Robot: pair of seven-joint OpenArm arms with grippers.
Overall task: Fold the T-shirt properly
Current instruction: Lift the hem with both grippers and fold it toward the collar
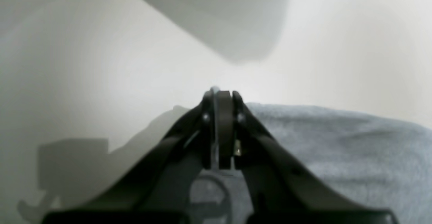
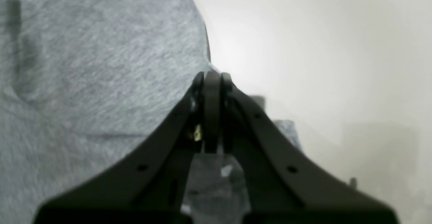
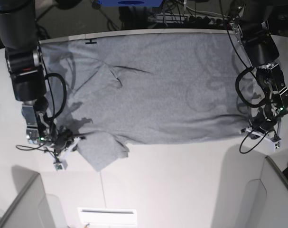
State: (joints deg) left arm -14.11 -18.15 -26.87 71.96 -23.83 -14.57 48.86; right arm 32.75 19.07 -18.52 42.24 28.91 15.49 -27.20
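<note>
T-shirt (image 3: 158,90): spread flat across white counter (image 3: 181,180), far edge cut off by clutter | left claw (image 1: 219,97): pressed together at hem corner, grip hidden | right claw (image 2: 212,78): together at sleeve edge, any pinched cloth blurred

I see a white table (image 3: 181,180), black cables (image 3: 181,14) beyond its far edge, beside 1 blue object (image 3: 129,2).

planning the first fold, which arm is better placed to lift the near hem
Neither alone: left gripper and right gripper both have jaws shut at opposite ends of the T-shirt near edge; lift together.
</note>
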